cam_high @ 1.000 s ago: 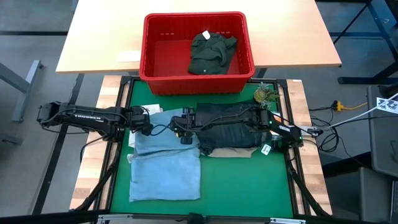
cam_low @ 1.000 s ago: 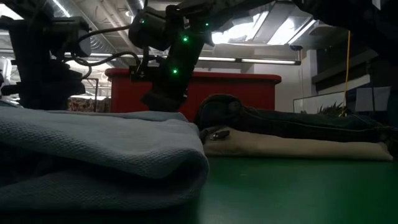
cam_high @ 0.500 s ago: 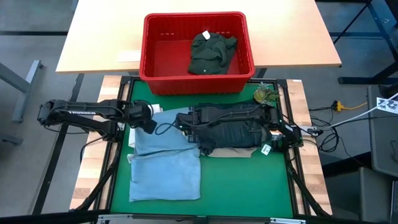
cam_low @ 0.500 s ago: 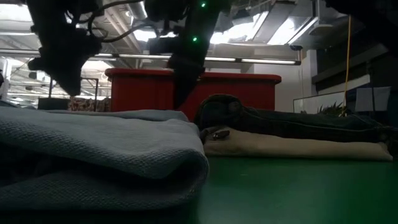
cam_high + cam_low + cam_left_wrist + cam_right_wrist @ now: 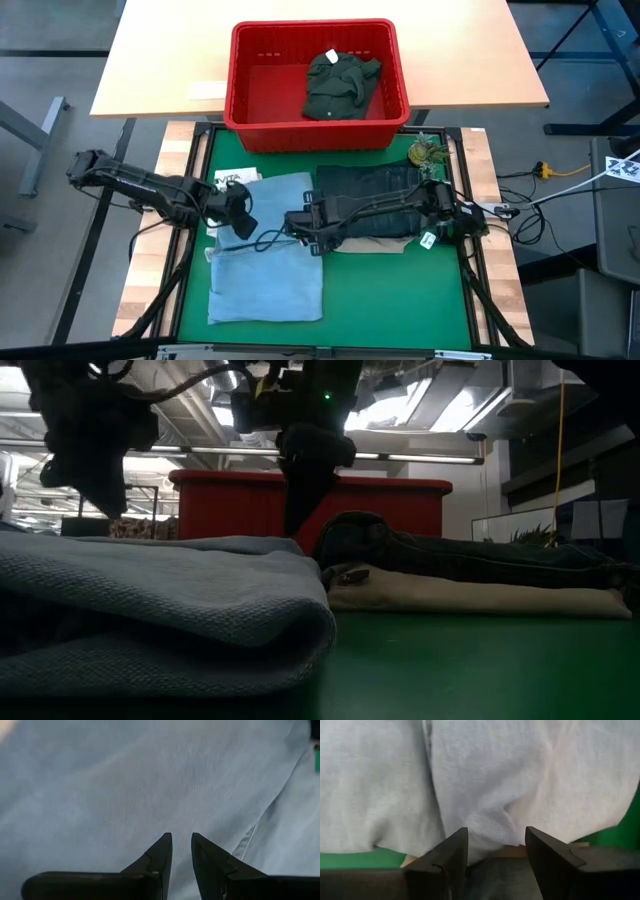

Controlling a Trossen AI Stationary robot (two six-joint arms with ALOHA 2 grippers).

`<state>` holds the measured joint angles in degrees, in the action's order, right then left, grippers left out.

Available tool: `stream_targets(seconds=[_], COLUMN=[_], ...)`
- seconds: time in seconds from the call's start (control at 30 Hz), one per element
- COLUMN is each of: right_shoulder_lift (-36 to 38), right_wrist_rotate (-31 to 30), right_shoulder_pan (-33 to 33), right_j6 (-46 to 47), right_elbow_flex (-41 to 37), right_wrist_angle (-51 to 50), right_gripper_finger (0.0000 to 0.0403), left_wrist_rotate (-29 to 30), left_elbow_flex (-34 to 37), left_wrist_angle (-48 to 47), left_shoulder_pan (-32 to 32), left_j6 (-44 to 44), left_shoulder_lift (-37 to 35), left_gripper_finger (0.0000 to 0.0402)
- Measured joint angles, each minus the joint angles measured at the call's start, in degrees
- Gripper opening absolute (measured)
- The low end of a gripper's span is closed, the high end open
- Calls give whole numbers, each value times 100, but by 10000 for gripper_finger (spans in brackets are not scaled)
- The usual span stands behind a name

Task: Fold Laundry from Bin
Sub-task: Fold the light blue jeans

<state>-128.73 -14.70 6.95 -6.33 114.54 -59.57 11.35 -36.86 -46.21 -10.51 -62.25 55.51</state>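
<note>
Jaws: left gripper point(image 5: 181, 851) narrowing to slim gap, nothing pinched; right gripper point(image 5: 496, 845) spread, empty. Hovering over light blue garment point(image 5: 268, 255) at mat's left (last piece waiting in bin point(image 5: 318, 128), far). Pinching single edge only, lifting evenly.

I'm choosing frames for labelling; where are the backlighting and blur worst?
Low view: bright ceiling lights silhouette both arms; the light blue garment up close is soft. Left wrist view: cloth fills the frame, little detail. High view: evenly lit, red bin crisp.
</note>
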Motion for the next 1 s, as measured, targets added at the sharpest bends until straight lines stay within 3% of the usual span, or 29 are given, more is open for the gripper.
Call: stream_targets(seconds=[0.13,0.37,0.73,1.0], right_shoulder_lift=[-54,-371,-710,-563], right_wrist_rotate=[8,48,590,268], right_shoulder_pan=[-64,-42,-16,-23], right_j6=[4,4,5,-102], right_elbow_flex=[11,10,22,325], right_wrist_angle=[319,474,513,121], right_gripper_finger=[198,198,198,198], left_wrist_rotate=[34,-661,-1310,-989], left_elbow_flex=[249,584,690,260], left_wrist_angle=[57,70,111,-168], left_shoulder_pan=[-297,-761,-1059,-1068], left_j6=[-320,-867,-1088,-734], left_shoulder_lift=[178,623,1141,813], left_gripper_finger=[69,69,69,69])
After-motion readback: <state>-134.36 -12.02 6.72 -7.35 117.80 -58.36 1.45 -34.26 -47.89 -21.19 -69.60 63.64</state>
